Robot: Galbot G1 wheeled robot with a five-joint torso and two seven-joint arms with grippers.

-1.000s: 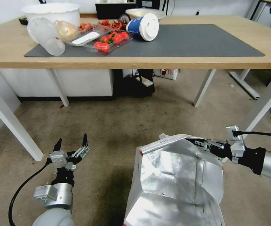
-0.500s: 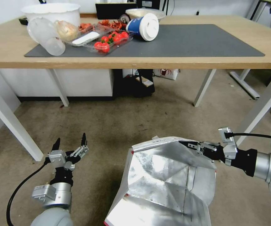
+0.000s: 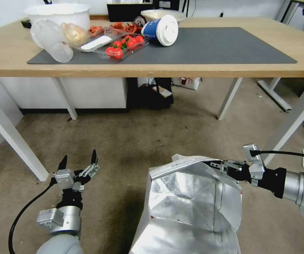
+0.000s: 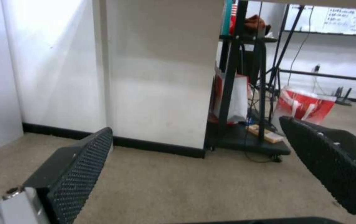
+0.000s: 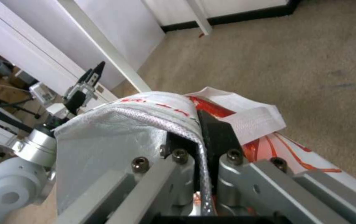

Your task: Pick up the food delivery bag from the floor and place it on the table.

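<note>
Since the earlier frame, the food delivery bag (image 3: 190, 208) is shifted slightly rightward, its rim clamped by the right gripper (image 3: 218, 164) above the floor (image 3: 131, 141). Left gripper (image 3: 78, 163) is held spread, near-left.

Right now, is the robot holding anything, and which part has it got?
Yes. The right gripper is shut on the food delivery bag, pinching the top rim of one side wall. The left gripper is open, holding nothing, above the floor.
</note>
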